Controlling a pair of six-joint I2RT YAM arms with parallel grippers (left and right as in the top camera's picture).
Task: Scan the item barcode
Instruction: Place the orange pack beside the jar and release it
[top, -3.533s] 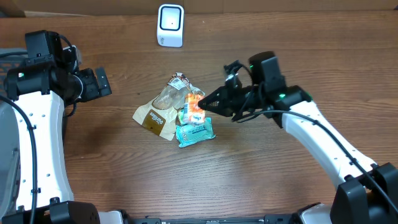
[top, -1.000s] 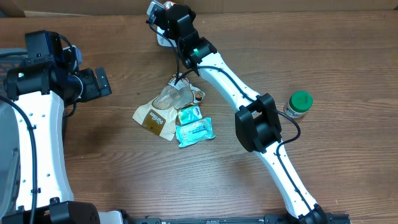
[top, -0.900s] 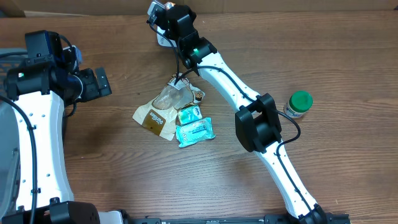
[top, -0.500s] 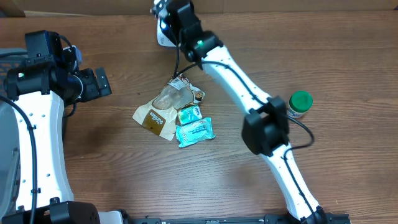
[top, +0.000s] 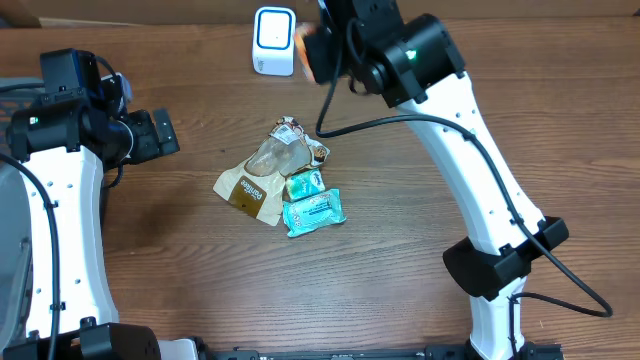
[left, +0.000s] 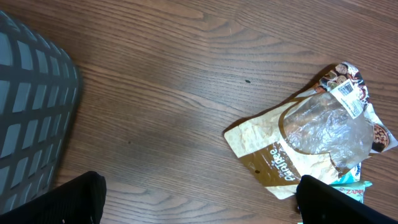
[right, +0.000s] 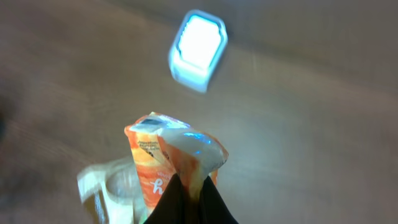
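Swung up from its long reach of a second ago, my right arm (top: 470, 150) now stands raised over the far side of the table (top: 400, 290). My left pincer (left: 199, 183) hangs released and empty near the brown pouch (top: 248, 190). The scanner (top: 274, 40) sits lit. My right pincer (right: 189, 199) is clenched on the orange packet (right: 166, 163), held aloft just beside the scanner. Judgement: pick-up is done and the packet is being carried away from the scanner. No read is confirmed, and I cannot tell whether the barcode faces the scanner. The pouch and teal packet (top: 314, 210) remain on the table.
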